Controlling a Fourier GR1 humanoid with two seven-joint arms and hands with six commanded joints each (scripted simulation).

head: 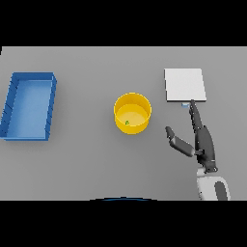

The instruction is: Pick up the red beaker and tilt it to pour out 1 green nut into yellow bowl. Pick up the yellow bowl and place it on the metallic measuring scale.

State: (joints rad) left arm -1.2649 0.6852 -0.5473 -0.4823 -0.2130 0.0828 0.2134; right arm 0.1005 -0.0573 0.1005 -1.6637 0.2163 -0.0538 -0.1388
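The yellow bowl (132, 113) stands upright at the middle of the table with one small green nut (127, 122) inside it. Right of it and farther back lies the flat metallic measuring scale (185, 85). My right hand (202, 140) is open between them on the right, fingers straight and pointing at the scale's near edge, thumb spread toward the bowl; it holds nothing. No red beaker shows in this view. The left hand is out of sight.
A blue rectangular bin (30, 105) sits at the far left of the grey table (96, 164).
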